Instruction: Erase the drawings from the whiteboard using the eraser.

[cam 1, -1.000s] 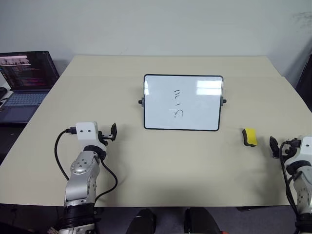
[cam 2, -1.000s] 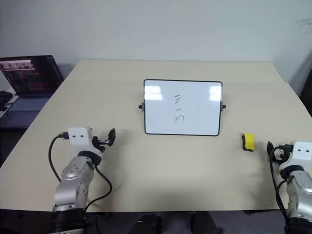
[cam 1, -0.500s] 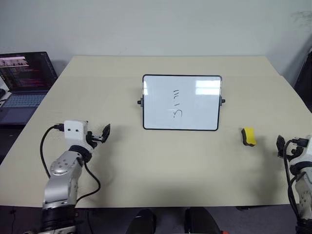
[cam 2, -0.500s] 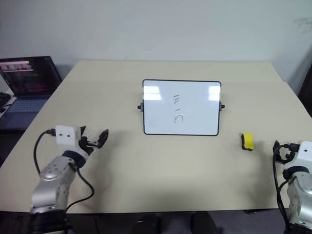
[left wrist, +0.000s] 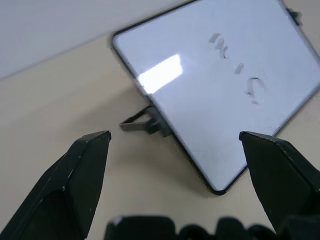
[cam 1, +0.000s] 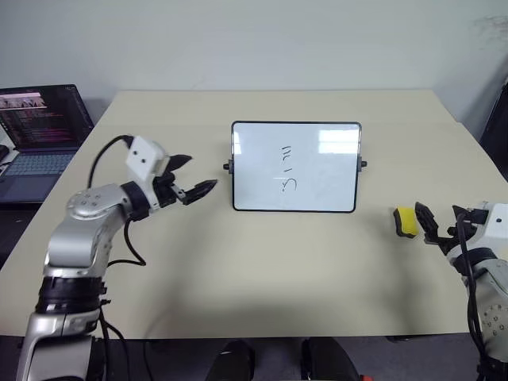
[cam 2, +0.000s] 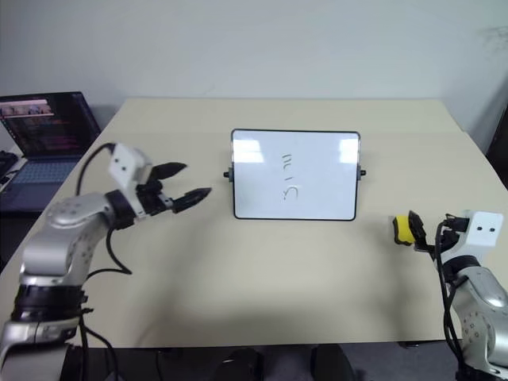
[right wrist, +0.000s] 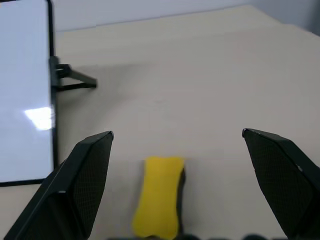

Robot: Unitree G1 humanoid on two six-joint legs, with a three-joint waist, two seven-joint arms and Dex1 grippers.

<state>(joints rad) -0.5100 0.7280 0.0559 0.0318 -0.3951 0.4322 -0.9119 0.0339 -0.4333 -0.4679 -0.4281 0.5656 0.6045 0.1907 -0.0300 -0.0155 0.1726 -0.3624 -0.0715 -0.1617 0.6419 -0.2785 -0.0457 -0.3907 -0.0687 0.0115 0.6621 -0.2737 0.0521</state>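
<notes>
The whiteboard (cam 1: 325,178) stands propped at the middle of the table, with the drawings (cam 1: 289,169) as thin black squiggles near its centre. My left gripper (cam 1: 202,171) hovers open just left of the board and points at its left edge; the left wrist view shows the board (left wrist: 200,90) and its marks (left wrist: 235,70) between the spread fingers. The yellow eraser (cam 1: 406,221) lies on the table to the right of the board. My right gripper (cam 1: 439,218) is open just right of the eraser, and the eraser (right wrist: 159,195) sits low between its fingers, untouched.
An open laptop (cam 1: 40,131) with a lit screen sits at the far left, beyond the beige table (cam 1: 238,262). A pale wall runs behind the table's far edge. The board's small stand leg (left wrist: 142,122) sticks out at its left side.
My left arm rose and swung right, turning its gripper toward the board's left edge. My right gripper came up and moved left, closer to the eraser. Board and eraser stayed put.
</notes>
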